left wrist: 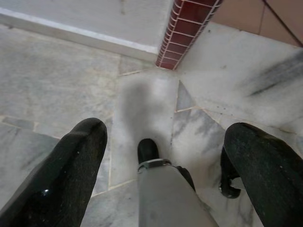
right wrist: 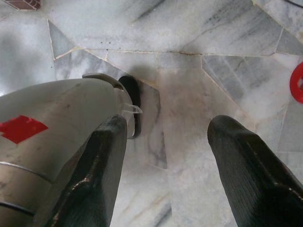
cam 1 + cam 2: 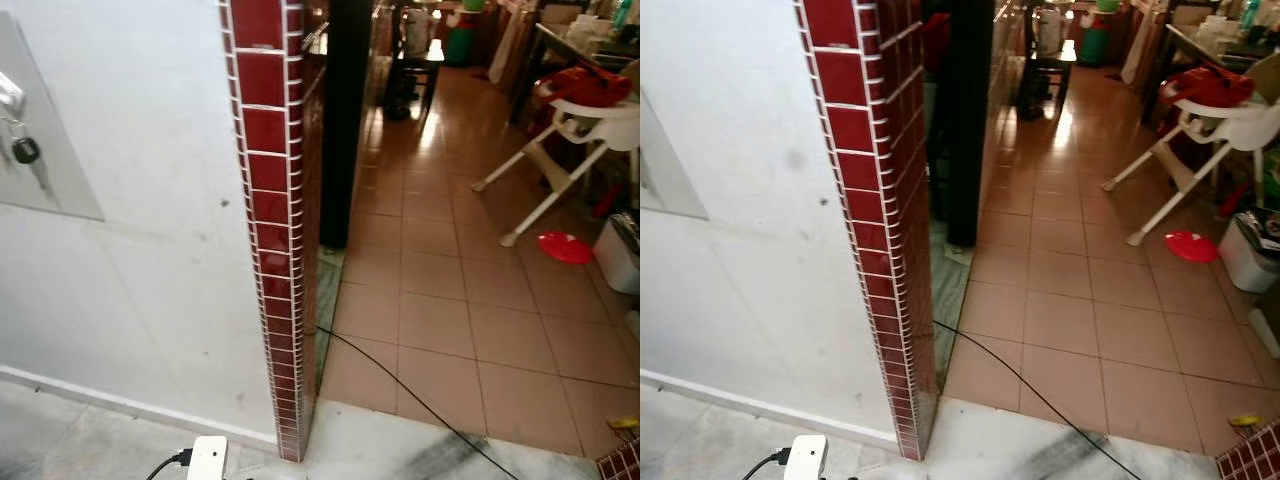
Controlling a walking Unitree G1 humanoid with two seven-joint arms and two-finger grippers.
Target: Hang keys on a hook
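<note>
Keys [image 3: 26,155] already hanging from a small hook [image 3: 10,95] on a grey panel [image 3: 70,190], high on the white wall [image 3: 150,250] at the far left of the left eye view; black fob uppermost, metal blade dangling below, so most likely settled there by their own weight and needing no further hold. To the right, a red tiled pillar [image 3: 268,200], then a tiled floor [image 3: 440,320] running back past a white high chair [image 3: 590,120], with a red disc [image 3: 565,247] lying near it and a black cable [image 3: 420,400] trailing across. Both arms angled downward, moving, pointing at the marble floor [image 1: 57,80]. Left gripper [image 1: 165,156] spread wide and holding nothing, robot's own foot visible beneath. Right gripper [image 2: 165,142] likewise parted and unloaded. Judging by this, hanging step looks done.
</note>
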